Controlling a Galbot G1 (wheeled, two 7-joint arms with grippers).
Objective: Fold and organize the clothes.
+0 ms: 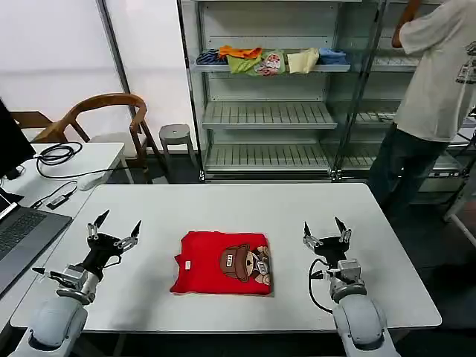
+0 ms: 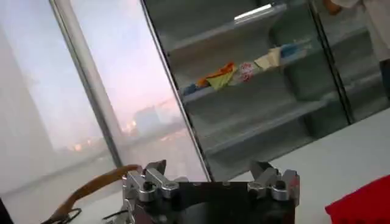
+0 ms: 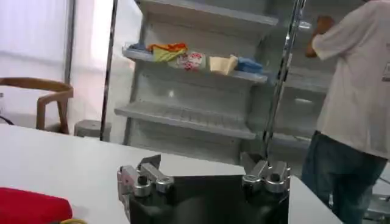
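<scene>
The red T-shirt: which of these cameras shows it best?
The head view: the red T-shirt lies folded on the white table between the two open grippers, its bear print facing up. The left wrist view and the right wrist view each catch just a red corner.

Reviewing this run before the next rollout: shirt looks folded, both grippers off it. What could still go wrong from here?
1. The red T-shirt is folded but its left edge looks uneven; a regrasp by the open left gripper could pull the layers apart.
2. The open right gripper hovers near the shirt's right side; a low sweep inward might drag it.
3. The shirt sits near the table's middle, but a long push toward the robot could still slide it off.
</scene>
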